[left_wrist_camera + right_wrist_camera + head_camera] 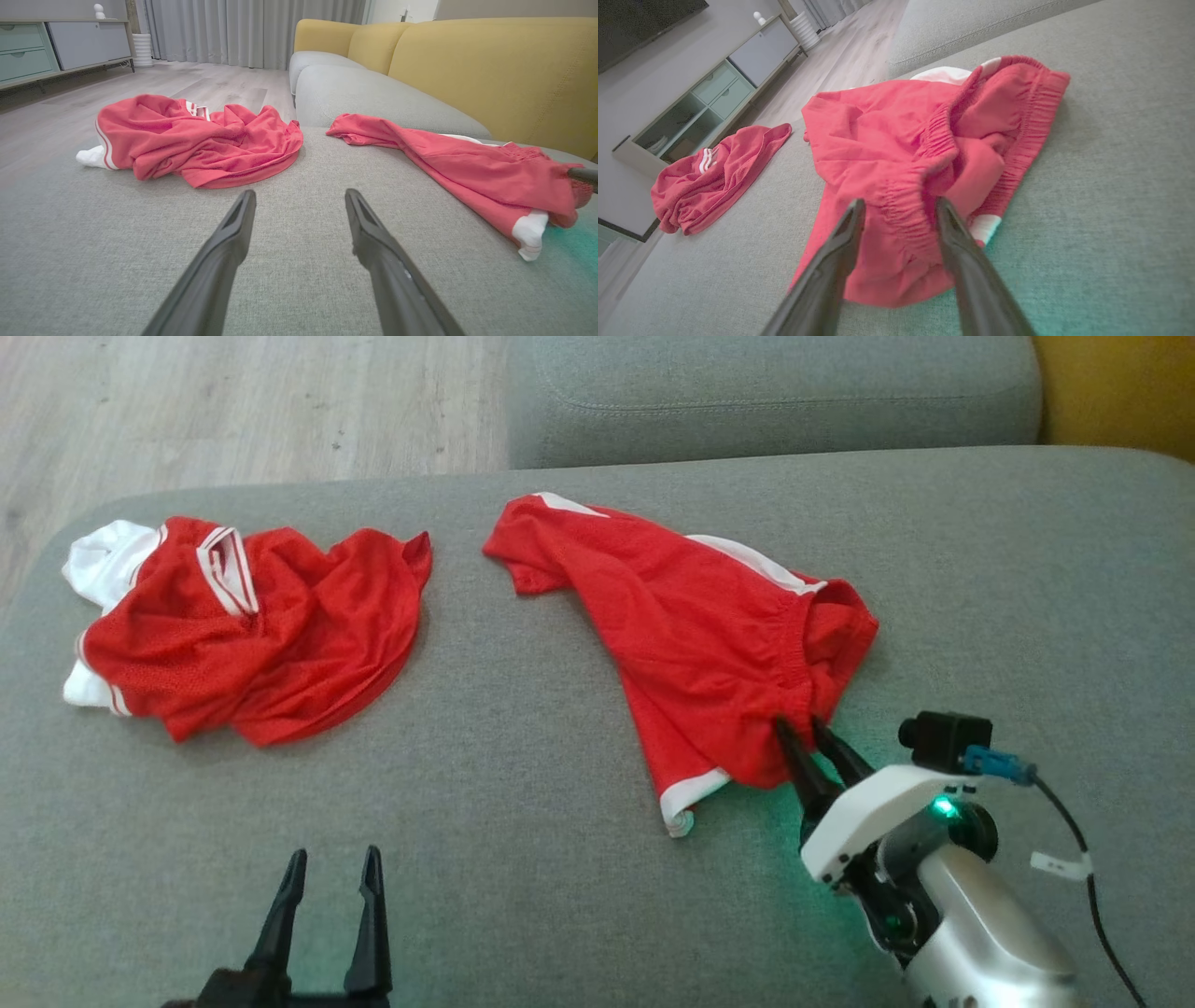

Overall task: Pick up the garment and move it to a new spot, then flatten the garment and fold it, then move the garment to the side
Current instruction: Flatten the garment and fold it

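The garment, red shorts (691, 616) with white side stripes and an elastic waistband, lies crumpled on the right half of the grey cushion (523, 747). My right gripper (800, 721) is at the shorts' near edge. In the right wrist view its fingers (850, 233) straddle a bunched fold of waistband (901, 205), still apart, with fabric between them. My left gripper (335, 852) hovers open and empty over bare cushion at the lower left, well short of either piece of clothing. The left wrist view shows the shorts (448, 163) to the right of that gripper (300, 192).
A second red garment, a jersey (252, 635) with white trim, lies heaped at the cushion's left end. Another grey seat (775, 392) and a yellow backrest (490, 70) lie beyond. Wood floor (187, 411) borders the far left edge; a low cabinet (46, 46) stands across the room.
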Robot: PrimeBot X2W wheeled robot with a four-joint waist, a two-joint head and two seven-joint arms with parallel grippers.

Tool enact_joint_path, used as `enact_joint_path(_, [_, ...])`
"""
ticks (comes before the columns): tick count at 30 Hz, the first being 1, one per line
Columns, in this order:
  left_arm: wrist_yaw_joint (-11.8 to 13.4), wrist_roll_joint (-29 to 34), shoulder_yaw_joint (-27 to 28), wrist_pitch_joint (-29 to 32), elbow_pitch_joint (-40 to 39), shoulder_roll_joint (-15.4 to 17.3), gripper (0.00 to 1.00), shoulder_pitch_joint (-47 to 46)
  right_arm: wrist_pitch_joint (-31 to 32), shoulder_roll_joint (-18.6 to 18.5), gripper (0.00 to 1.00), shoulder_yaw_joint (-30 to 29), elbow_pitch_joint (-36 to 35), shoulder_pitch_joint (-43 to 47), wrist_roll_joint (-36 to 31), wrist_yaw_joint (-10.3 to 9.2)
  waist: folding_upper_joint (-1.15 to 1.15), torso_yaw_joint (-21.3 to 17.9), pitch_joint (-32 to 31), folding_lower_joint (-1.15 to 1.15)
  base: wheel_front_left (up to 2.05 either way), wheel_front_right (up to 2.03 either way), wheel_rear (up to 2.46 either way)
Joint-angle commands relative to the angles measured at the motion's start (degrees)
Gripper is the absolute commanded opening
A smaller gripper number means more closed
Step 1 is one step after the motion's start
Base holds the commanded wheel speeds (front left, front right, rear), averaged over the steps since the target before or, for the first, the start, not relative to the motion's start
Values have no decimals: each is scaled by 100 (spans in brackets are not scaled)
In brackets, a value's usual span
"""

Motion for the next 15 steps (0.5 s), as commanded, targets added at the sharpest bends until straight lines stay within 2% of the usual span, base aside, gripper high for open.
enact_joint_path(1, [40, -44, 166, -55, -170, -16, 100, -286, -62, 50, 7, 118, -119, -307, 113, -4, 0, -27, 3, -1, 0, 0, 0])
enact_joint_path(2, [44, -49, 163, -55, -169, -16, 100, -289, -86, 48, 0, 128, -100, -350, 196, -4, 0, -45, -5, -1, 0, 0, 0])
enact_joint_path(8, [79, -79, 173, -55, -205, -16, 100, -282, -213, -189, 0, -160, -261, -670, 804, -4, 0, -181, -7, -1, 0, 0, 0])
enact_joint_path(11, [95, -100, 193, -55, -225, -16, 100, -265, -97, -489, 0, -281, -525, -859, 991, -4, 0, -268, -25, -1, 0, 0, 0])
enact_joint_path(12, [99, -130, 184, -55, -229, -16, 100, -263, 65, -723, 0, -345, -760, -980, 1098, -4, 0, -316, -45, -1, 0, 0, 0])
enact_joint_path(15, [126, -188, 137, -55, -246, -16, 100, -268, 407, -1102, 0, -508, -1126, -1177, 1245, -4, 0, -374, -70, -1, 0, 0, 0])
